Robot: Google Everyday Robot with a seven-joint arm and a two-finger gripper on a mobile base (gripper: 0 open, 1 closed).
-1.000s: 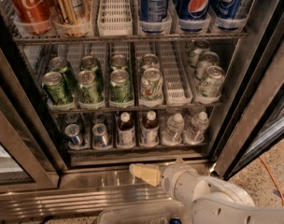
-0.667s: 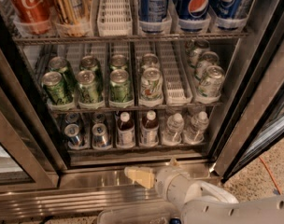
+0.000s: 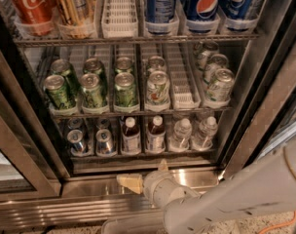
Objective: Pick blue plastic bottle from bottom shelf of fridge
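The fridge [image 3: 265,101] stands open in front of me. Its bottom shelf [image 3: 138,155] holds two silver-blue cans [image 3: 77,141] at the left. Mid-row stand two small bottles of dark liquid with white caps and pale labels, the blue plastic bottle [image 3: 131,136] and one like it [image 3: 155,134]. Two clear water bottles [image 3: 179,135] stand at the right. My gripper [image 3: 145,174] is low in front of the steel sill, just below the dark bottles. Its tan fingers [image 3: 130,183] are spread apart and hold nothing.
The shelf above holds green cans [image 3: 92,89] and one empty white lane [image 3: 179,82]. The top shelf holds cola and blue Pepsi cans [image 3: 206,4]. The steel base grille [image 3: 65,211] runs along the bottom. The door frame [image 3: 21,145] stands left; my grey arm [image 3: 245,194] fills the lower right.
My gripper has slid left along the sill, below the dark bottles. The arm now fills more of the lower right. Nothing on the shelves has moved.
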